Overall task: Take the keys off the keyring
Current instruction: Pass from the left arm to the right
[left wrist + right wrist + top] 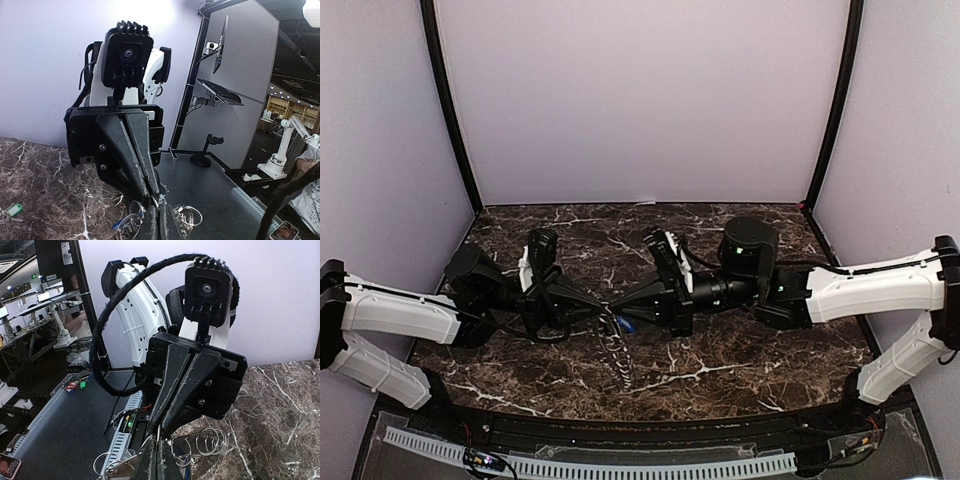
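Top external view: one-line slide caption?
Both shut, the left gripper and right gripper meet tip to tip over the marble table at a string of key rings with a blue key.

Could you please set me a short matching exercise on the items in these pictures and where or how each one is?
Things:
A. small key with a green plastic head
B. bunch of silver wire rings
C. right gripper

Places or states:
1. shut
2. where the two arms' fingertips meet
3. lying alone on the dark marble table

Pairs: A-3, B-2, C-1.
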Motion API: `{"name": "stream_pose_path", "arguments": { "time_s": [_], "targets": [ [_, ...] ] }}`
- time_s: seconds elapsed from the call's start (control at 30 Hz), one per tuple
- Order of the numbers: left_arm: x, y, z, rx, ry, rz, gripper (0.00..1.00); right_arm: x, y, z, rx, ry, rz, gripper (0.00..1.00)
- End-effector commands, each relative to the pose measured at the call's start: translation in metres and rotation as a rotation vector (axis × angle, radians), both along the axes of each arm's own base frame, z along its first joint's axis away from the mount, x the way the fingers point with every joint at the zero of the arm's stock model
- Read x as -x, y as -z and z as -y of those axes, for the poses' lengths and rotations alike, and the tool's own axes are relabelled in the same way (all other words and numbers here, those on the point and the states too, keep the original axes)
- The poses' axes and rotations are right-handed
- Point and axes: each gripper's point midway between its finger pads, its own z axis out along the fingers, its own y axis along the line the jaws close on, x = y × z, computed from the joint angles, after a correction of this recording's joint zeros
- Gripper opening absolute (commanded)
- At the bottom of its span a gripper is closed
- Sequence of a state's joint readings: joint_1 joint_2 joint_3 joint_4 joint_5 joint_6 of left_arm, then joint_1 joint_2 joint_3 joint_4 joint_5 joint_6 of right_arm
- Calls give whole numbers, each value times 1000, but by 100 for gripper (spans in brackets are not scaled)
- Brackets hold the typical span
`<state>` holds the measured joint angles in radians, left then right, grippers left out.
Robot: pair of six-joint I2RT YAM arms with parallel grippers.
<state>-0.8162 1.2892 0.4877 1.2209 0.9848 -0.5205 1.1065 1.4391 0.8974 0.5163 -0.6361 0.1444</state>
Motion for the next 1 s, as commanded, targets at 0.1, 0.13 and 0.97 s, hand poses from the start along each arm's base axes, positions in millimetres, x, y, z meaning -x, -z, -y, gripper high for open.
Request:
{"name": "stream_pose_path", "arguments": {
  "time_s": [0.1,0.13,0.97],
  "targets": [
    [2,-22,-5,76,-17,66,0,6,-3,-1,-19,-24,-6,3],
    [2,-22,-5,76,-17,67,0,7,-3,-2,-18,-30,-7,3],
    [-12,80,1,-135,-98,-53,38,-26,100,-5,244,158,-103,0]
  ]
}}
